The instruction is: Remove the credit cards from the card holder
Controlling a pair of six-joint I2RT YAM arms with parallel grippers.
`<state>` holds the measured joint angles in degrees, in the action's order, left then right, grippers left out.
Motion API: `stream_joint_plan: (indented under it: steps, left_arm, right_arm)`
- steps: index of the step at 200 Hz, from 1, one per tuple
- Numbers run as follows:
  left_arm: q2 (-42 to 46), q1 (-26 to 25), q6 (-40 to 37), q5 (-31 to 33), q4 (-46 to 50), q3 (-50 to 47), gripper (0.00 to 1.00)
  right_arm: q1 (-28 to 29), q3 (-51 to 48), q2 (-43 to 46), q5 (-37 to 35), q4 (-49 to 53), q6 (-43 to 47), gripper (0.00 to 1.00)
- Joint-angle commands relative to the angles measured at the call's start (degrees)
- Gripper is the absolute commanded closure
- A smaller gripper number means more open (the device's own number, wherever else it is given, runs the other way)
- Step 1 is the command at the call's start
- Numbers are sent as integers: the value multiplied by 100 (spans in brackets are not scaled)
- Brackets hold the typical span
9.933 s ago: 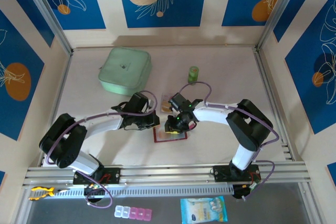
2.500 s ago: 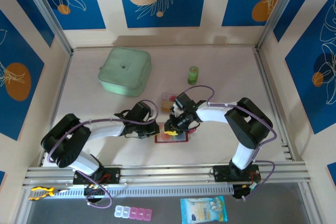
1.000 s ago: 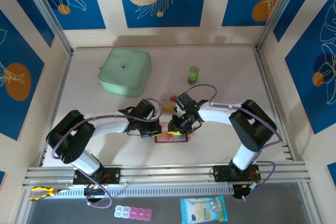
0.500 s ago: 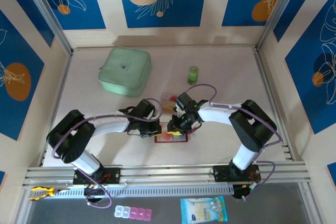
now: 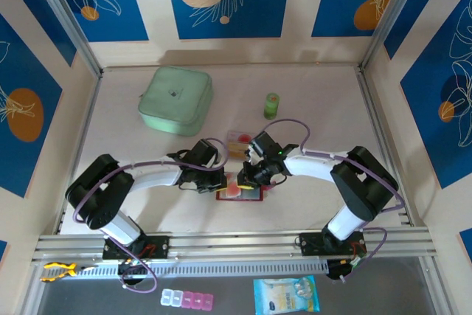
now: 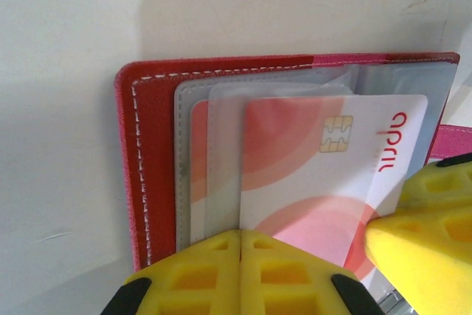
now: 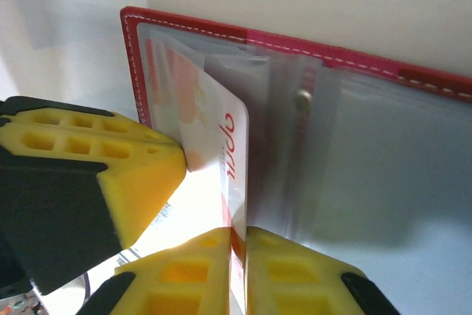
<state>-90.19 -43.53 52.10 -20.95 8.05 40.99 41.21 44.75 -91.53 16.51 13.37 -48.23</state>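
Observation:
The red card holder lies open on the table, its grey inside and clear pockets facing up. A red-and-white credit card sticks partly out of a pocket. My right gripper is closing on that card's edge. My left gripper is shut on the edge of a clear pocket, its tips resting on the holder's pockets just left of the card. In the top view both grippers meet over the holder. An orange-yellow credit card lies on the table just behind it.
A pale-green square pouch sits at the back left and a small green bottle at the back centre. Below the front rail lie a pill box and a blue packet.
My right gripper's jaws are closing onto the red-and-white card, and the right arm's elbow has swung a little to the right. The left arm has moved down and a little to the right.

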Motion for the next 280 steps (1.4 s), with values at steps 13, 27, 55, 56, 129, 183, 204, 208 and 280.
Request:
stream_joint_plan:
  steps: [13,27,55,56,129,183,204,208,280]
  left_arm:
    - [-33,-35,38,50,84,-78,100]
    - [-25,-38,50,63,60,-86,100]
    - [-2,-31,45,84,99,-74,100]
    - [-5,-36,45,88,100,-74,100]
    - [-20,-35,11,67,163,-21,99]
    - [45,-34,10,71,171,-56,99]
    - [32,-33,27,9,98,-65,99]
    - [28,-36,37,-3,79,-72,99]
    - [1,-33,24,-76,-5,-74,99]
  right_arm:
    - [-61,-139,108,251,-297,-28,91]
    - [-68,-183,125,166,-232,-1,93]
    - [-164,-265,297,-131,194,153,95]
    - [-165,-265,309,-140,211,167,95]
    - [-404,-85,716,-535,1394,677,95]
    - [-330,303,643,-756,1880,780,95]
    - [-253,391,529,-703,1858,745,95]
    - [-235,407,504,-703,1843,738,95]
    - [-2,639,164,-779,1710,518,88]
